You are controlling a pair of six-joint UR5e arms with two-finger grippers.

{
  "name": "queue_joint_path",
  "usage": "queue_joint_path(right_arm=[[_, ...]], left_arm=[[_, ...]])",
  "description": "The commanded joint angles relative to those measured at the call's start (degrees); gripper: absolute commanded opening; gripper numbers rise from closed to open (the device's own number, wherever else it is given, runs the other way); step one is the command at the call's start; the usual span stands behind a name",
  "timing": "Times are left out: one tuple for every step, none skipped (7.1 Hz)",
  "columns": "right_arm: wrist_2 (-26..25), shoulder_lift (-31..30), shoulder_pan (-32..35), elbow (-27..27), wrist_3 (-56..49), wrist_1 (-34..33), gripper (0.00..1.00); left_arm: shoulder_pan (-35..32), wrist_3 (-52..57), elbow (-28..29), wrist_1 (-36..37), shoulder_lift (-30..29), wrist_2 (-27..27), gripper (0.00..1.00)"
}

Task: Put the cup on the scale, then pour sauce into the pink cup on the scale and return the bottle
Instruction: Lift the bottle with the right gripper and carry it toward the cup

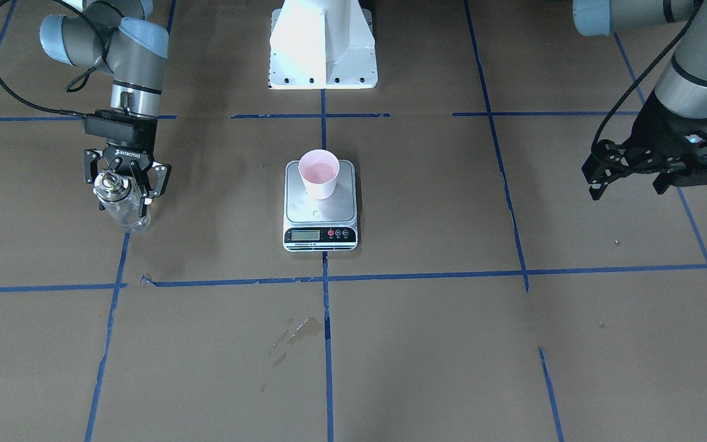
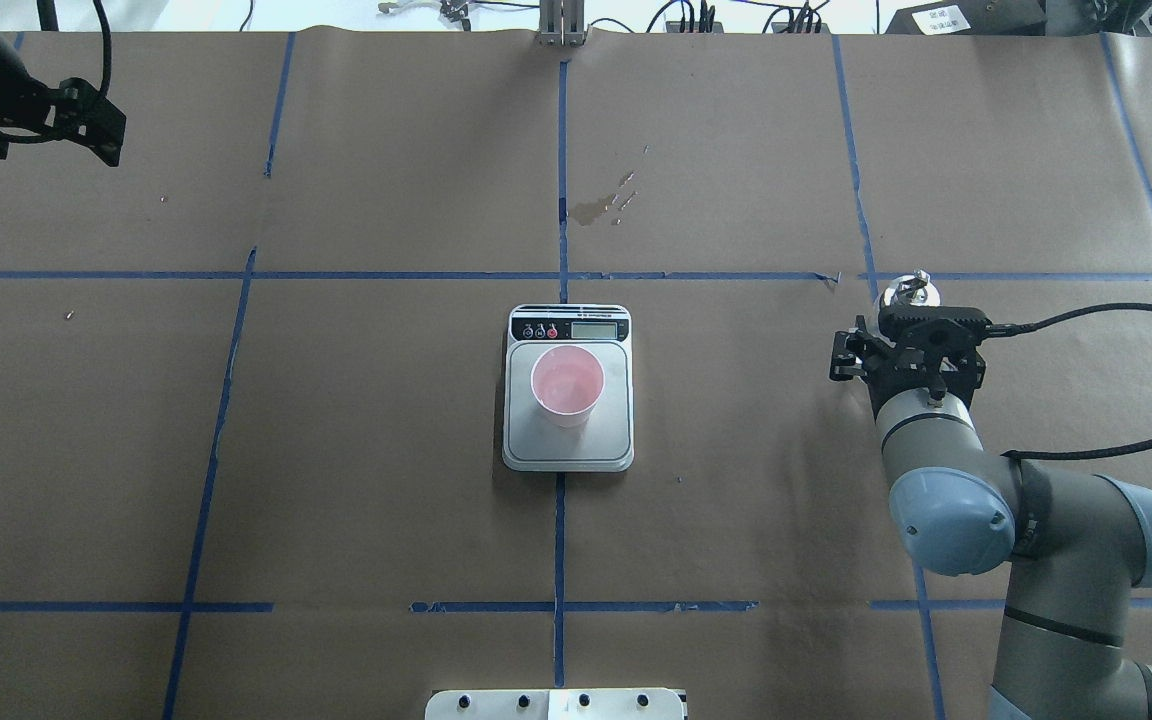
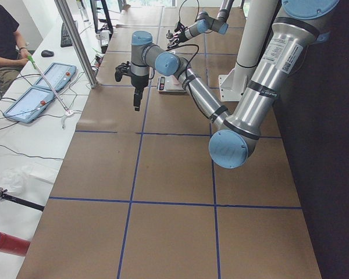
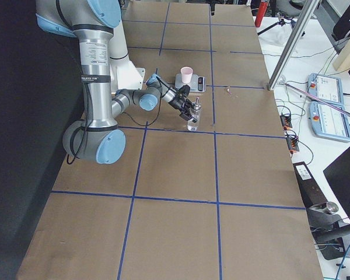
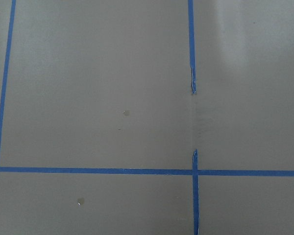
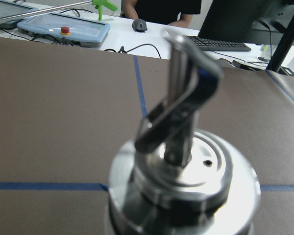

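The bottle (image 1: 121, 207), upright with its long axis vertical, is at the robot's right side of the bench (image 1: 427, 344), grasped by the right pincer (image 1: 124, 196) that carries the word ROBOTIQ, while the cup (image 1: 319, 173) stands on the scale (image 1: 320, 213) well apart toward the middle, and the left pincer (image 1: 628, 183) hangs released, farther away.

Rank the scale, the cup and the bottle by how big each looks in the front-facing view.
1. scale: clearly the largest.
2. bottle and cup: too close to rank. The bottle looks slightly bigger, but the right claw covers part of its side, so its full outline is unsure.
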Motion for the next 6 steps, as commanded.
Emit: queue_joint_path(right_arm=[[0.1, 0.5, 0.7, 3.6, -9.9, -0.3, 0.0], [0.1, 3.0, 0.8, 3.9, -15.6, -0.7, 0.0], [0.9, 6.3, 2.4, 3.8, -19.5, -0.9, 0.0], [1.8, 7.6, 2.8, 3.8, -20.9, -0.5, 0.0], [1.4, 7.8, 2.7, 3.9, -27.4, 0.0, 0.0], [0.6, 10.5, 3.0, 4.0, -37.0, -0.1, 0.0]], left_arm=[[-0.2, 0.8, -0.1, 0.0, 0.4, -0.2, 1.0], [-0.2, 1.8, -1.4, -0.6, 3.2, -0.5, 1.0], [-0.8, 6.7, -3.0, -0.6, 5.5, -0.6, 1.0], [-4.7, 14.2, -3.1, -0.7, 7.9, -0.7, 1.0], [-8.0, 22.7, -1.9, -0.7, 9.5, -2.0, 1.0], [-13.0, 32.2, 1.5, -1.6, 10.8, -4.2, 1.0]])
